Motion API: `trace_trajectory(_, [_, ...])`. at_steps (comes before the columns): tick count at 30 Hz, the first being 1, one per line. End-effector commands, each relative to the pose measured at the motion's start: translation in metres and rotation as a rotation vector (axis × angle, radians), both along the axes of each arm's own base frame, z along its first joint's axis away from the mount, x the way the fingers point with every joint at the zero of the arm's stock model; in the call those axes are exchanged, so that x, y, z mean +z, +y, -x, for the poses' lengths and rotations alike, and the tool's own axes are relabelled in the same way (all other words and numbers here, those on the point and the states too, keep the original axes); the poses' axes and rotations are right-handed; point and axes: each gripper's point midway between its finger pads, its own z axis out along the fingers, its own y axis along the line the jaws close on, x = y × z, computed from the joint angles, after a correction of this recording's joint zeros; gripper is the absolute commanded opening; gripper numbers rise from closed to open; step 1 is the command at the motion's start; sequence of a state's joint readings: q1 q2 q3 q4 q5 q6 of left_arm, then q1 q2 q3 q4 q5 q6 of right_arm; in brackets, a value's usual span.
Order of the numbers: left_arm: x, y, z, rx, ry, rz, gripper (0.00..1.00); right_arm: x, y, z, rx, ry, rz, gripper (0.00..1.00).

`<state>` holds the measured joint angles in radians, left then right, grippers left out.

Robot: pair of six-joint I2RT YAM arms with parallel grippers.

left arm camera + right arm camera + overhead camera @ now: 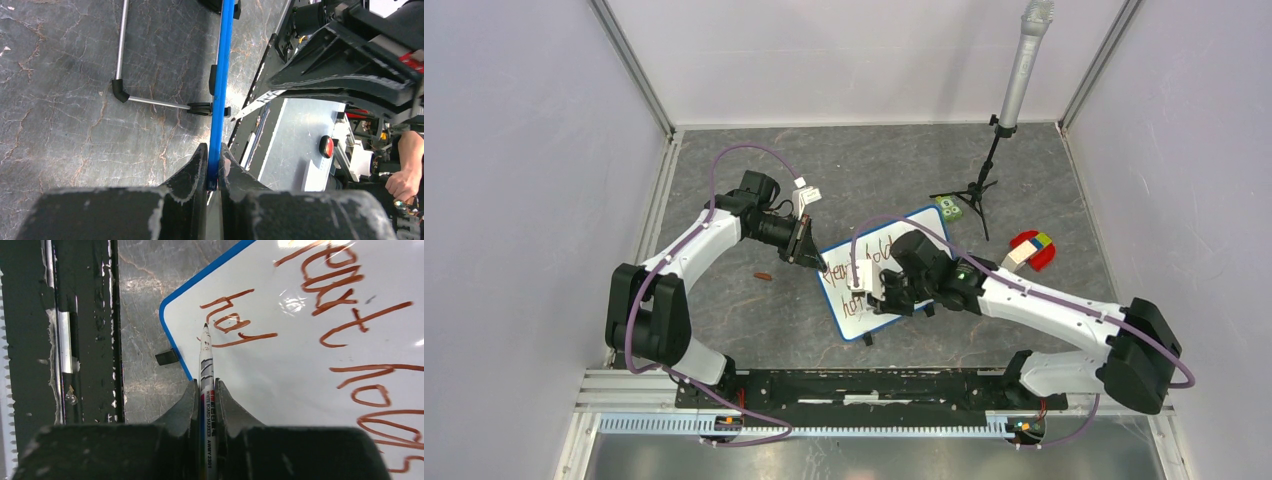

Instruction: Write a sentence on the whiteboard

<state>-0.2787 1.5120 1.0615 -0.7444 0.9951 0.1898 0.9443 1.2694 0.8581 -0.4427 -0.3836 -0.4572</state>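
The whiteboard, white with a thin blue frame, stands tilted in the middle of the table. My left gripper is shut on its blue edge, the frame pinched between both fingertips. My right gripper is shut on a whiteboard marker, whose tip rests at the board's surface near its lower left corner. The sentence shows in reddish-brown letters; the tip sits just under a short word close to that corner. More lettering runs along the top and right.
A microphone on a black tripod stands at the back right. A small green object and a red piece with a coloured cube lie right of the board. A small brown bit lies left. The board's metal prop reaches behind it.
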Motion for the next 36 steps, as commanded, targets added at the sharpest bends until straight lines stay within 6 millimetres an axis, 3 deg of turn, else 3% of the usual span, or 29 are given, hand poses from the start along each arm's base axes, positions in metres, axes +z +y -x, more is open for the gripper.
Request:
trace_trajectory(1, [0.009, -0.001, -0.007, -0.008, -0.057, 0.002, 0.02, 0.045, 0.006, -0.015, -0.040, -0.080, -0.105, 0.00])
trace_trajectory(10, [0.011, -0.002, -0.007, -0.010, -0.058, 0.008, 0.02, 0.040, -0.008, -0.040, -0.141, -0.132, -0.058, 0.00])
trace_trajectory(24, [0.011, -0.001, -0.005, -0.011, -0.064, 0.007, 0.02, 0.032, -0.001, -0.040, -0.119, -0.112, -0.053, 0.00])
trace_trajectory(31, [0.010, -0.001, -0.005, -0.010, -0.059, 0.006, 0.02, 0.036, -0.011, -0.053, -0.176, -0.144, -0.041, 0.00])
trace_trajectory(36, [0.010, -0.001, -0.006, -0.012, -0.062, 0.006, 0.02, 0.029, -0.020, -0.050, -0.181, -0.127, -0.026, 0.00])
